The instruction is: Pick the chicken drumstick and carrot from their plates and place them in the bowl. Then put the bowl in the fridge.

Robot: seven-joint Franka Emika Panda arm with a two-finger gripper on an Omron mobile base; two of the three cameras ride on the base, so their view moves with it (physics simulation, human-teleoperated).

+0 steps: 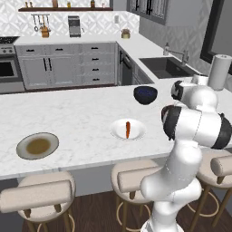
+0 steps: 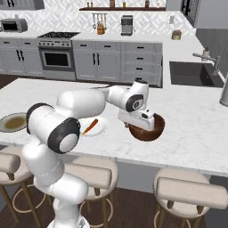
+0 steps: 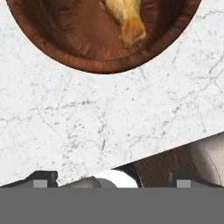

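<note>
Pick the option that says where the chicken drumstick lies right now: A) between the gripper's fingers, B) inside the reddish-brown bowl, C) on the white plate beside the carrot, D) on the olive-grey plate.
B: the hand view shows the chicken drumstick lying inside the bowl, while the olive-grey plate sits bare and the white plate carries just the carrot.

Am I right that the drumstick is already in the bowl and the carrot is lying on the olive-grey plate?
Not quite: the drumstick is in the bowl, but the carrot lies on the white plate, as the left base view shows. The olive-grey plate holds no carrot.
</note>
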